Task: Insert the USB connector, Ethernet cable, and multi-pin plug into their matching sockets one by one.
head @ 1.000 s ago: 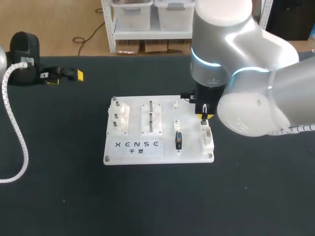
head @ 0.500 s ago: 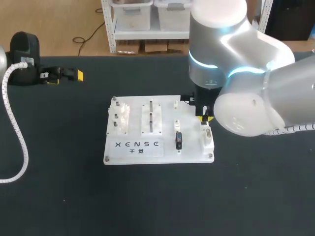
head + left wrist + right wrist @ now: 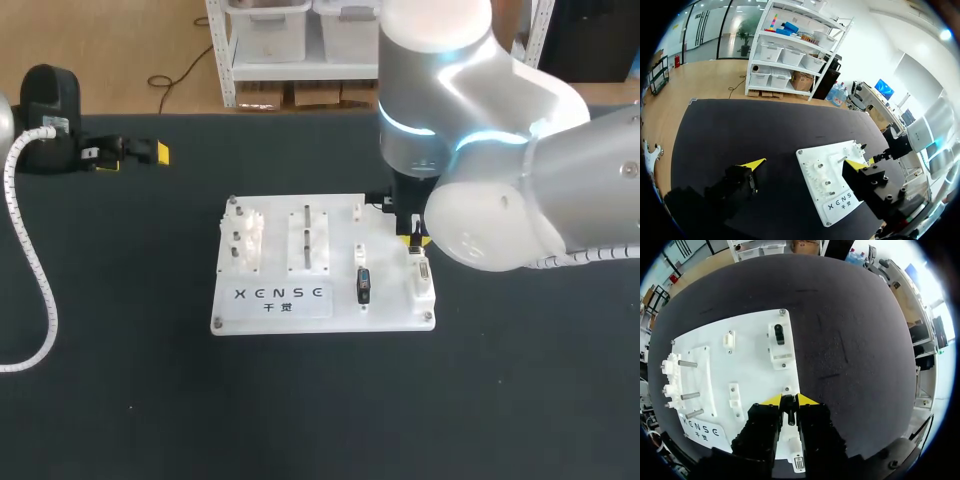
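Note:
A white socket board (image 3: 300, 300) lies mid-table. My right gripper (image 3: 413, 236) hangs over its right edge, just behind a white socket block (image 3: 422, 280). In the right wrist view that gripper (image 3: 790, 401) is shut on a small dark plug (image 3: 790, 416), thin and upright between the yellow tips, right above the socket block (image 3: 790, 437). A black plug (image 3: 363, 285) sits in the neighbouring white holder (image 3: 780, 347). My left gripper (image 3: 135, 152) hangs far back left above the table, away from the board; its fingers (image 3: 752, 164) stand wide open with nothing between them.
White peg fixtures (image 3: 243, 238) and three upright pins (image 3: 306, 235) stand on the board's left half. My left arm's white ribbed cable (image 3: 40, 290) curves along the table's left side. Black tabletop (image 3: 320, 400) surrounds the board.
My right arm's body has swung slightly to the left, while its gripper has stayed nearly in place over the board's right edge. The left arm has not moved.

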You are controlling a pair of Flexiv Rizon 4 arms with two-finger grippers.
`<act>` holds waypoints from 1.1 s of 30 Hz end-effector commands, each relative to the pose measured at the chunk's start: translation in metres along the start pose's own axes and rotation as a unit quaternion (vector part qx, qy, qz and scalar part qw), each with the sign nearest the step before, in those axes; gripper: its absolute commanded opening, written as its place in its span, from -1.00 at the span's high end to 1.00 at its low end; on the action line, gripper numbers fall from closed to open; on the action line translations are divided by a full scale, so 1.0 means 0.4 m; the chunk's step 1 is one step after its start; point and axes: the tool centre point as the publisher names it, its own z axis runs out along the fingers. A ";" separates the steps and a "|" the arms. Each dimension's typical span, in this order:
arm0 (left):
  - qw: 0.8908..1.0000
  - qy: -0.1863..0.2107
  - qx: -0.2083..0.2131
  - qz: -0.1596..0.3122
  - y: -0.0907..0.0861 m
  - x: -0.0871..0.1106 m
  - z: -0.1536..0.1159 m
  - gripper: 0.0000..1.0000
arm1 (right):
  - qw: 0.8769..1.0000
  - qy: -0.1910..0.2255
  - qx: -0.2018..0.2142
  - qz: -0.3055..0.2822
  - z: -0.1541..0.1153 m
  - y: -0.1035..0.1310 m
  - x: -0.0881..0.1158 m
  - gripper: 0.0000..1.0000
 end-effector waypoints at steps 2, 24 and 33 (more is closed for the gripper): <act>1.000 0.000 0.000 0.000 0.000 0.000 0.000 -1.00 | 1.000 -0.008 -0.004 -0.001 0.018 -0.003 0.000 0.24; 1.000 0.000 0.000 0.000 0.000 0.000 0.000 -1.00 | 0.998 -0.046 -0.022 -0.043 -0.117 0.113 0.094 -1.00; 1.000 0.000 0.000 0.000 0.000 0.000 0.000 -1.00 | 0.998 0.004 -0.031 -0.051 -0.082 0.161 0.162 -1.00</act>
